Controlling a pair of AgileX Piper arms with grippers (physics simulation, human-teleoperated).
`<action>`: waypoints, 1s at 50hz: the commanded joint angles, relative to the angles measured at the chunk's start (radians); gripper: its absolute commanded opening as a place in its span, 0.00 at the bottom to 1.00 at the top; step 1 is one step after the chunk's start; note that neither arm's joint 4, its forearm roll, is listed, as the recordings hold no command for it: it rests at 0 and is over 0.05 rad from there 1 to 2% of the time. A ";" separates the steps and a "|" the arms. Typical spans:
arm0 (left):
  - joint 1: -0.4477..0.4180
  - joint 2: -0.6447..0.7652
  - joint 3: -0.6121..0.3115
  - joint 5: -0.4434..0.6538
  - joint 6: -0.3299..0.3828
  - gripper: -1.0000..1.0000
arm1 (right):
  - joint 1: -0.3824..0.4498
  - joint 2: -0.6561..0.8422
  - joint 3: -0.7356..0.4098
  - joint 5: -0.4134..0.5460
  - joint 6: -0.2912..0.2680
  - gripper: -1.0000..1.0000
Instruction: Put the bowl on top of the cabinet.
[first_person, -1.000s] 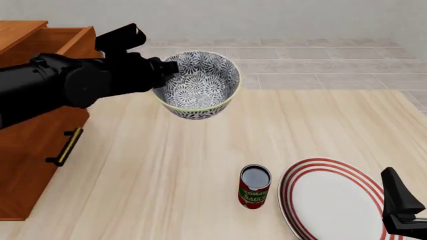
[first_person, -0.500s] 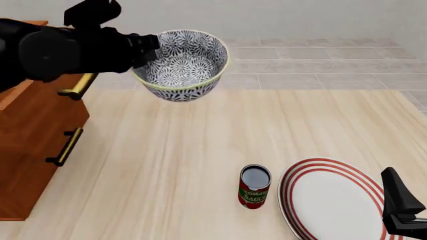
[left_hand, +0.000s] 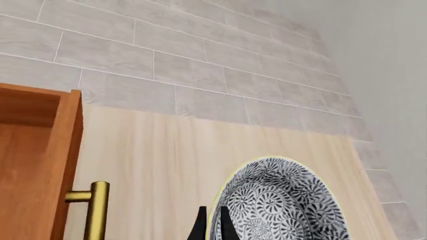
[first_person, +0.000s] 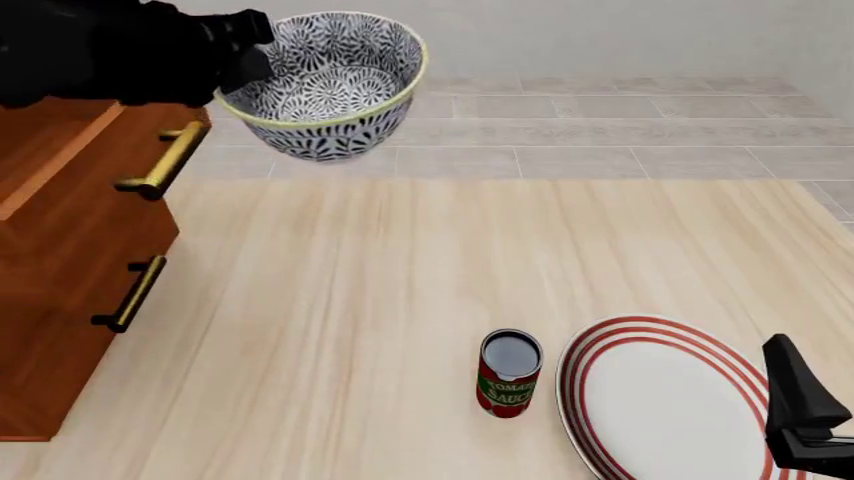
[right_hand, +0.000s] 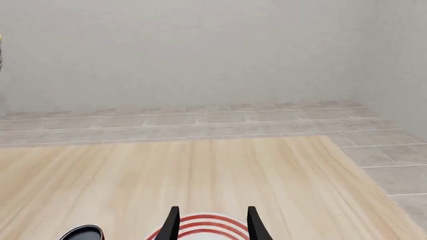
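Note:
The black-and-white floral bowl (first_person: 327, 85) hangs high in the air, just right of the reddish-brown cabinet (first_person: 67, 270). My left gripper (first_person: 247, 50) is shut on the bowl's left rim, its black arm reaching in over the cabinet's top. In the left wrist view the bowl (left_hand: 280, 205) fills the lower part, pinched between the thin fingertips (left_hand: 200, 227), with the cabinet (left_hand: 37, 165) and a brass handle (left_hand: 97, 210) beside it. My right gripper (right_hand: 210, 222) stands open at the front right, over the plate, holding nothing.
A tomato sauce can (first_person: 509, 373) stands upright on the table near the front. A flat white plate (first_person: 667, 400) with red rings lies to its right. The cabinet's brass handles (first_person: 160, 165) stick out toward the table. Tiled floor lies beyond the table's far edge.
The left arm has lifted the bowl higher and carried it leftward toward the cabinet. The right arm, can and plate have not moved.

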 joint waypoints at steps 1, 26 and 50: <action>0.041 -0.027 -0.040 0.045 -0.012 0.00 | 0.000 0.001 0.000 -0.001 0.002 1.00; 0.169 -0.092 -0.083 0.139 0.007 0.00 | 0.002 0.001 -0.001 -0.001 0.001 1.00; 0.295 -0.152 -0.058 0.154 -0.030 0.00 | 0.003 -0.002 0.000 -0.001 -0.001 1.00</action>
